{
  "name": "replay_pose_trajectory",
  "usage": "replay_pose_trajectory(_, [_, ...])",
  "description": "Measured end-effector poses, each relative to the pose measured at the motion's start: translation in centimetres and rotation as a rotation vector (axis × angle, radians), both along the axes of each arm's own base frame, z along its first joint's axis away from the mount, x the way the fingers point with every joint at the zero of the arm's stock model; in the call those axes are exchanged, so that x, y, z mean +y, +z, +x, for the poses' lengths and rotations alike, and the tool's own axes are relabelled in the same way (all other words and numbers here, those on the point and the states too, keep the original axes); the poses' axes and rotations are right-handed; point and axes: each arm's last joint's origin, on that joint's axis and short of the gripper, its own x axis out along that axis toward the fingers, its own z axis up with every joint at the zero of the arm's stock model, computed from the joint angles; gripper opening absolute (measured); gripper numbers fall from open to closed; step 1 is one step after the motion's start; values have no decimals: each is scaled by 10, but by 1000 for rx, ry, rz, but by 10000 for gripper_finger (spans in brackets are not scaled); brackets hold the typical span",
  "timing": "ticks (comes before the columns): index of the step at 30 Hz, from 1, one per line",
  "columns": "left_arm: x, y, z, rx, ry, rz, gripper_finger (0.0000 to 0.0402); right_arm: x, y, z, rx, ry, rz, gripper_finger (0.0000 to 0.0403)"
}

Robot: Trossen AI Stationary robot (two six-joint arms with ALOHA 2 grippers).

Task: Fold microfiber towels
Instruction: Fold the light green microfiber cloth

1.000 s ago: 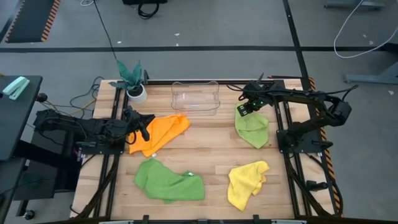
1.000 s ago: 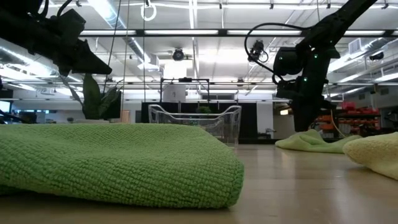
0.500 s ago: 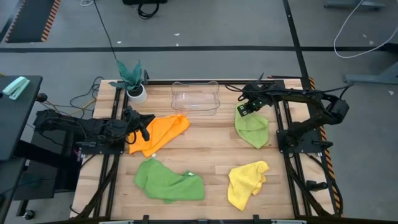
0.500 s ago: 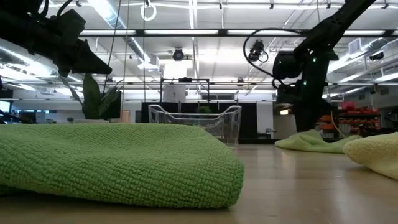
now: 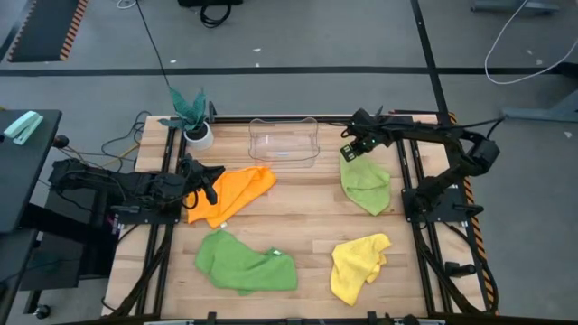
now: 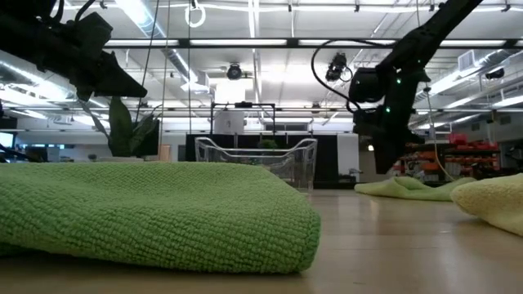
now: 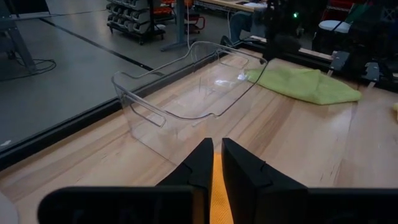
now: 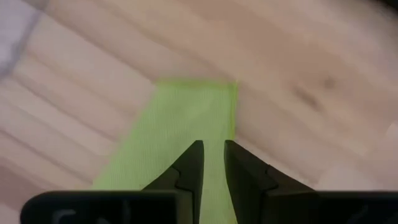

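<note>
The orange towel [image 5: 239, 190] lies crumpled at the left, and my left gripper [image 5: 213, 183] hovers shut above its left part; orange [image 7: 217, 186] shows between the fingers. The lime green towel [image 5: 368, 185] lies at the right. My right gripper [image 5: 349, 151] is slightly open just above its far corner [image 8: 186, 106], which lies flat on the wood. In the low view the right gripper [image 6: 384, 163] stands clear above the towel [image 6: 409, 188]. The darker green towel [image 5: 244, 262] and the yellow towel [image 5: 357, 262] lie crumpled near the front edge.
A clear plastic bin [image 5: 284, 142] stands at the far middle, between the two grippers. A teal-leaved plant in a white pot [image 5: 191, 113] stands at the far left. Bare wood shows in the table's middle between the towels.
My right gripper has moved from over the lime green towel toward the table's far edge and a little left, and now hangs over the towel's far corner. The towel stays on the table.
</note>
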Motion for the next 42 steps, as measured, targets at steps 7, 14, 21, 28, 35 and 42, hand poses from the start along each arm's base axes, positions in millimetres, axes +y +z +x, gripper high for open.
replay_pose_trajectory(7, [0,0,0,-1,0,0,34,-9,-1,7,33,72,-16,92])
replay_pose_trajectory(14, [0,0,0,-1,0,0,36,-21,-18,2,77,30,30,118])
replay_pose_trajectory(21, [0,0,0,-1,0,-1,43,-29,-31,-2,110,4,68,123])
replay_pose_trajectory(28, [0,0,0,-1,0,-1,35,-30,-37,0,104,9,99,123])
replay_pose_trajectory(35, [0,0,0,-1,1,0,42,-29,-31,4,32,32,86,123])
replay_pose_trajectory(42, [0,0,0,-1,1,-1,38,-29,-32,5,17,37,107,123])
